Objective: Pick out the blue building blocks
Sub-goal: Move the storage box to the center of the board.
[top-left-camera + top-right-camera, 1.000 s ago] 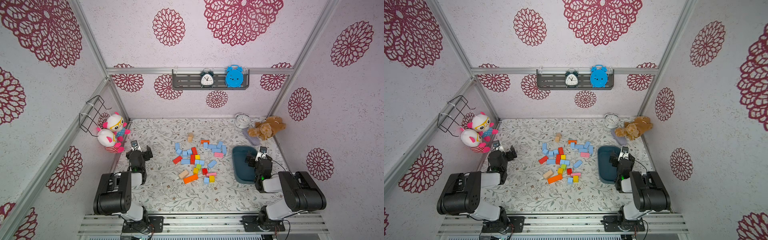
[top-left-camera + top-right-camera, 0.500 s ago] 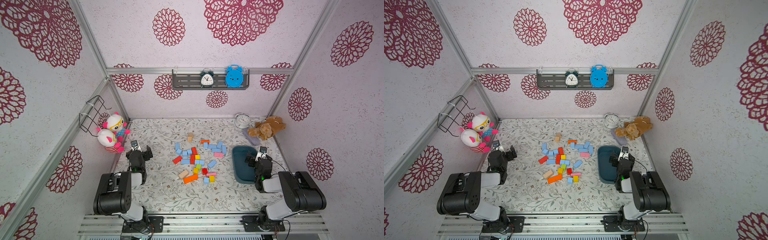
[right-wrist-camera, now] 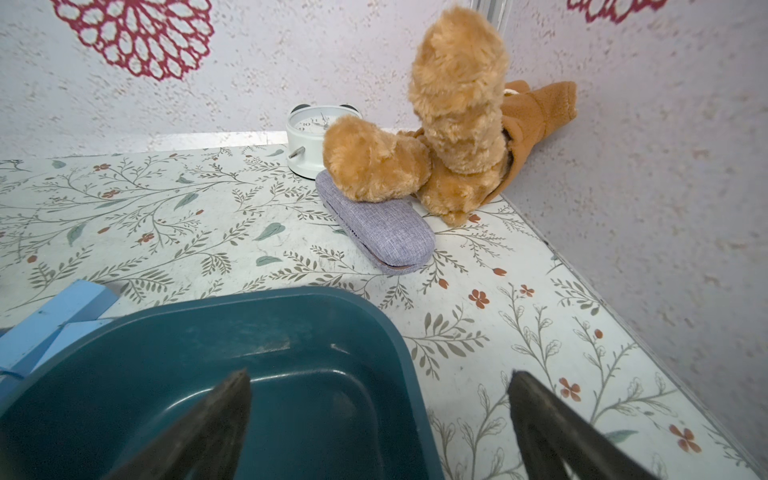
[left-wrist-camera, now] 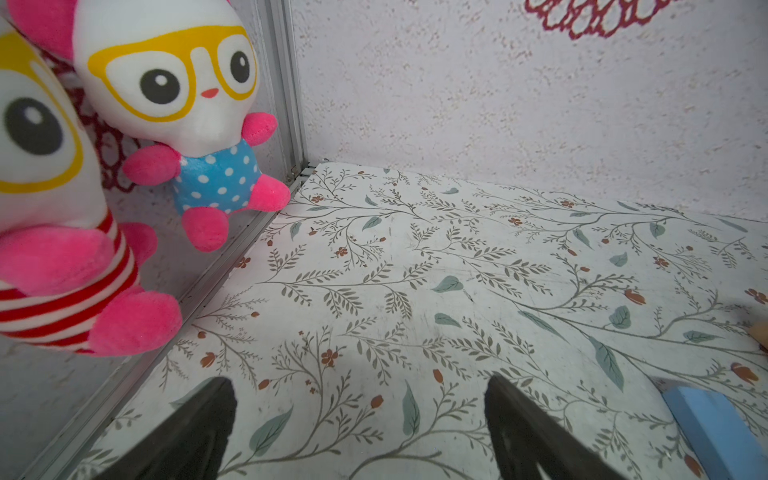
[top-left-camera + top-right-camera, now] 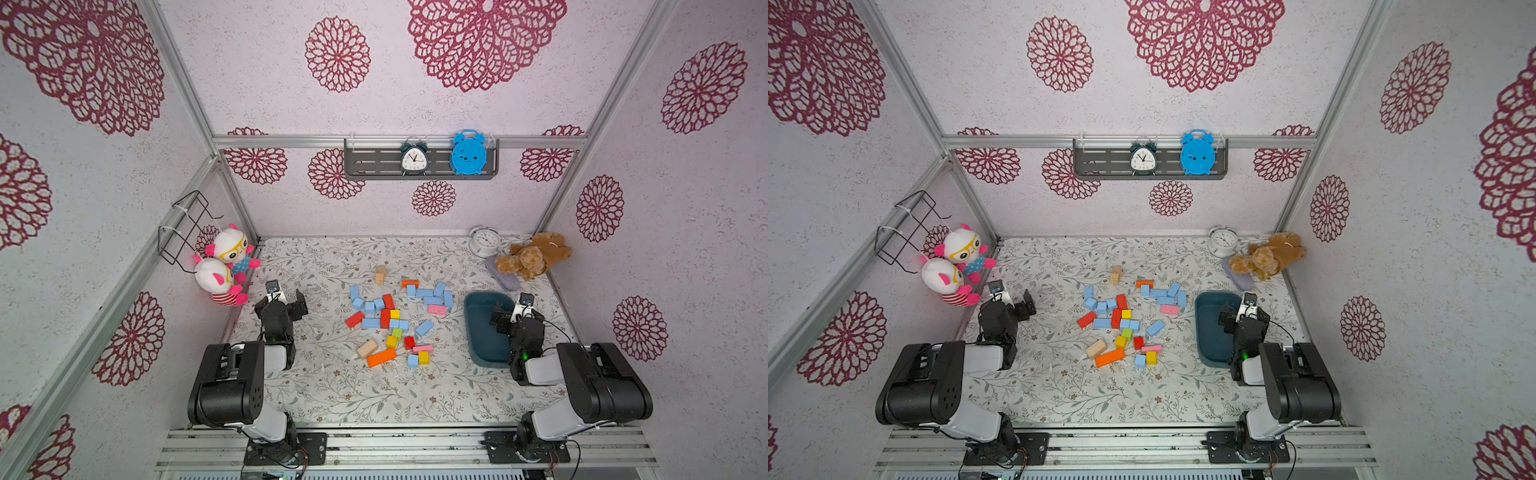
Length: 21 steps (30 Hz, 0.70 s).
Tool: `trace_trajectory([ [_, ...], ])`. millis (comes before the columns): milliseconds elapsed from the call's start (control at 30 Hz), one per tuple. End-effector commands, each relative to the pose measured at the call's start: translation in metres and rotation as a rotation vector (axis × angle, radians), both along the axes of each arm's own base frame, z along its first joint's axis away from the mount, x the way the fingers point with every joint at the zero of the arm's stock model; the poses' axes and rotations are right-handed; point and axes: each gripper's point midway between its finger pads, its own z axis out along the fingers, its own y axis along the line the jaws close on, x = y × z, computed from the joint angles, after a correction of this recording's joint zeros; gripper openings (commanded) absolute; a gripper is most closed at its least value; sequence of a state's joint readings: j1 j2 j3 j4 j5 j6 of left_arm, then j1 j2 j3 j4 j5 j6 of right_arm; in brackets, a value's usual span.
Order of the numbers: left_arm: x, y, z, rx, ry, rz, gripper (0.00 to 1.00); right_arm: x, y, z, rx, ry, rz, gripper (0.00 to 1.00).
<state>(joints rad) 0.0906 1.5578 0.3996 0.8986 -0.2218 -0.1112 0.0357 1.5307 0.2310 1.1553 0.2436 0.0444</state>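
Barely any change over the last second: left arm nudged slightly right, right arm still, same scatter, no shifted blocks. Reads as the very start, with every pick still to do

Going left to right. Out at 9 o'clock from the pile, two plush dolls [image 5: 224, 262] up against the side wall [image 5: 174, 316], fuzzy white and pink with round heads and yellow stitched glasses. Just inboard, left gripper [image 4: 359, 380] parked low over the bare floral table [image 5: 332, 390], fingers spread wide with nothing between them.

Dead centre, the blue building blocks [image 5: 370, 323] mixed in with the other blocks [image 5: 381, 357] in red, orange, yellow, pink, green and tan. All matte, hard-edged cubes and short bricks, mostly lying flat and touching neighbours. A second blue bunch sits toward 1 o'clock of the heap, none in the tub yet.

At 3 o'clock, teal tub [image 5: 484, 336], smooth plastic with rounded corners, looking empty where visible. Right gripper [image 3: 380, 374] over its 3 o'clock rim, also spread wide and holding nothing.

Up in the 1 o'clock corner, shaggy brown teddy bear [image 5: 532, 255] slumped on a grey woven glasses case [image 5: 503, 276], round white alarm clock [image 5: 483, 240] just beside
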Motion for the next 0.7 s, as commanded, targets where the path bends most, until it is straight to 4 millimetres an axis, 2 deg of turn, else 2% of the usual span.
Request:
trace_trajectory([
  [0, 0.004, 0.000, 0.006, 0.000, -0.016, -0.018, 0.97, 0.008, -0.004, 0.017, -0.011, -0.059, -0.020, 0.99],
  [100, 0.004, 0.000, 0.006, -0.001, -0.010, -0.019, 0.98, 0.006, -0.006, 0.019, -0.008, -0.065, -0.033, 0.99],
  [267, 0.005, -0.004, 0.014, -0.004, 0.001, -0.042, 0.97, 0.007, -0.013, 0.039, 0.009, -0.036, -0.079, 0.99],
  [433, 0.023, 0.001, 0.034, -0.025, 0.108, -0.030, 0.97, 0.008, 0.001, 0.063, 0.108, 0.076, -0.029, 0.99],
  [533, 0.043, -0.002, 0.068, -0.117, 0.158, -0.061, 0.97, -0.001, 0.009, 0.078, 0.216, 0.139, -0.020, 0.99],
  [600, 0.057, -0.014, 0.093, -0.215, 0.219, -0.109, 0.98, -0.009, 0.020, 0.087, 0.301, 0.181, 0.015, 0.99],
  [667, 0.064, -0.025, 0.110, -0.288, 0.277, -0.118, 0.98, -0.020, 0.026, 0.086, 0.378, 0.237, 0.011, 0.99],
])
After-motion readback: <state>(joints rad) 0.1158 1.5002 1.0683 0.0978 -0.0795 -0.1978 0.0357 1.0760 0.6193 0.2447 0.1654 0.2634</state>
